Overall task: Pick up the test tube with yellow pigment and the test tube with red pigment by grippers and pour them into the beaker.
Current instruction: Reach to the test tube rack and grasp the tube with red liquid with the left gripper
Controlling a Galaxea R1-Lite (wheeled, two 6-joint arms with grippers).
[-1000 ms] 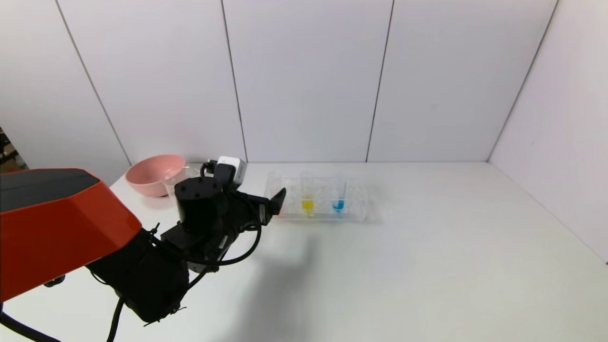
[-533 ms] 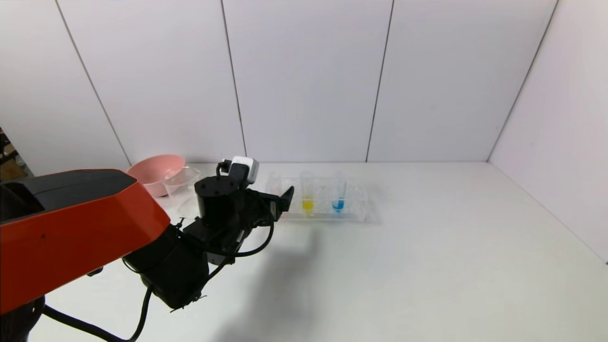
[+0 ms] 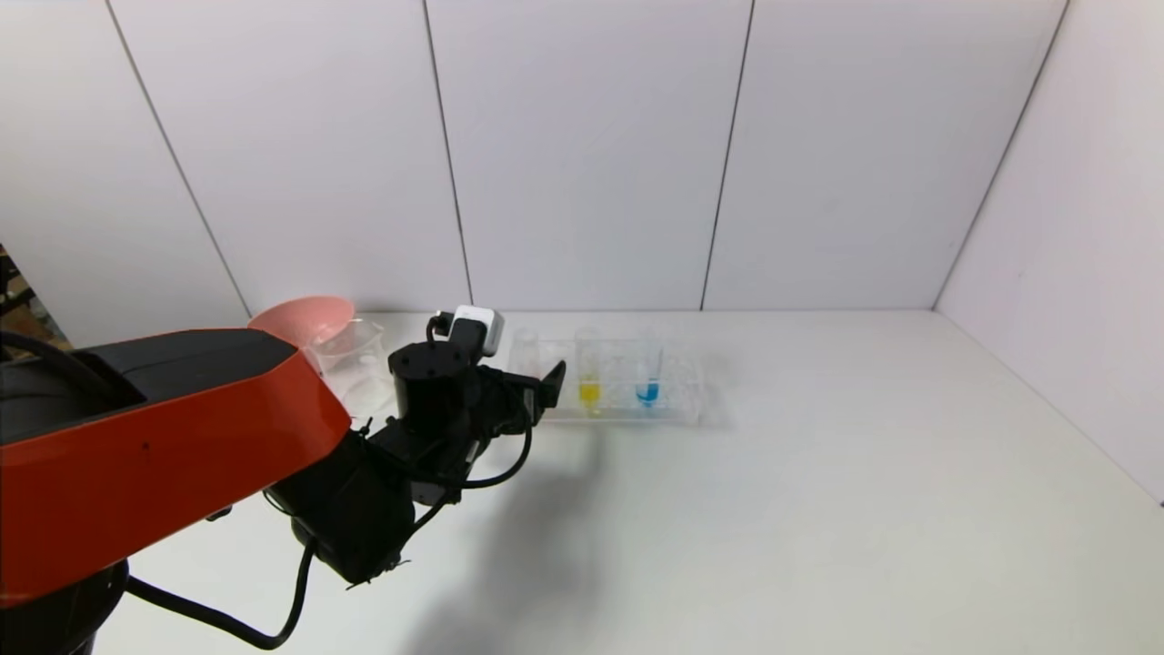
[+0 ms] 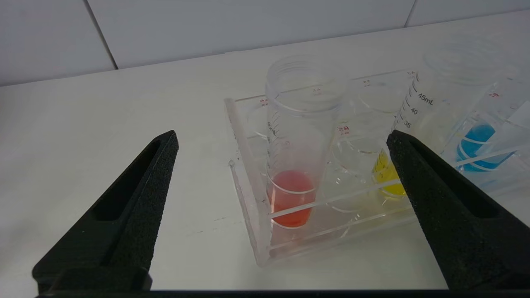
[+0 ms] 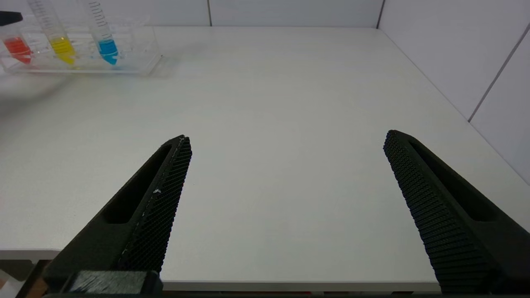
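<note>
White table [image 3: 818, 509] meets pale panelled walls [image 3: 591, 155].

It looked like a small lab bench, probably set up for robot trials. A bare white table [image 3: 818, 473] stood boxed in by plain white panelled walls [image 3: 582, 155]. On it sat a clear rack [image 4: 252, 194] with graduated tubes: red [image 4: 290, 198], yellow [image 4: 389, 174] and blue [image 4: 476, 145] liquid in their tips, one marked in millilitres. A beaker [image 3: 350, 355] and a pink bowl [image 3: 305, 314] stood at the table's back left corner. An orange and black robot arm [image 3: 182, 428] reached over the table.
</note>
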